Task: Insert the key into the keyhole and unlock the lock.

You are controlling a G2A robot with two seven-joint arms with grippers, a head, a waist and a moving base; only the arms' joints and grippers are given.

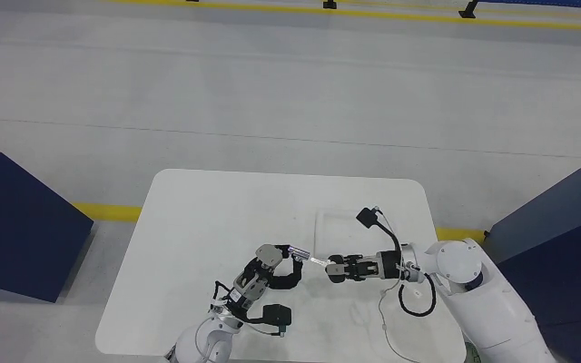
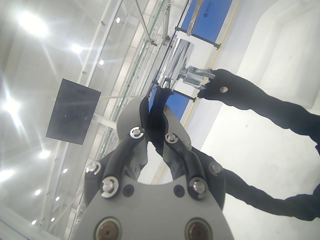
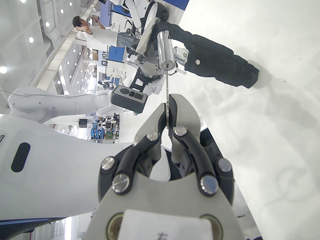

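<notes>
My left gripper (image 1: pixel 275 257) (image 2: pixel 157 96) is shut on the black sleeved cable (image 2: pixel 262 106) of a cable lock, close beside its chrome lock cylinder (image 2: pixel 177 61), and holds it above the table. The cable loops back beside the gripper (image 1: pixel 289 277). My right gripper (image 1: pixel 334 269) (image 3: pixel 167 101) is shut on the bow of the key (image 3: pixel 167 86). The blade points at the keyhole (image 3: pixel 167 65) in the cylinder's end face (image 3: pixel 165 51). In the left wrist view the key's (image 2: pixel 197 8) tip stands just short of the cylinder, in line with it.
The white table (image 1: pixel 227 209) has free room behind and to the left of the grippers. A faint rectangular outline (image 1: pixel 331 218) marks its surface behind them. Blue partitions stand off the table at the left (image 1: pixel 36 236) and right (image 1: pixel 545 218).
</notes>
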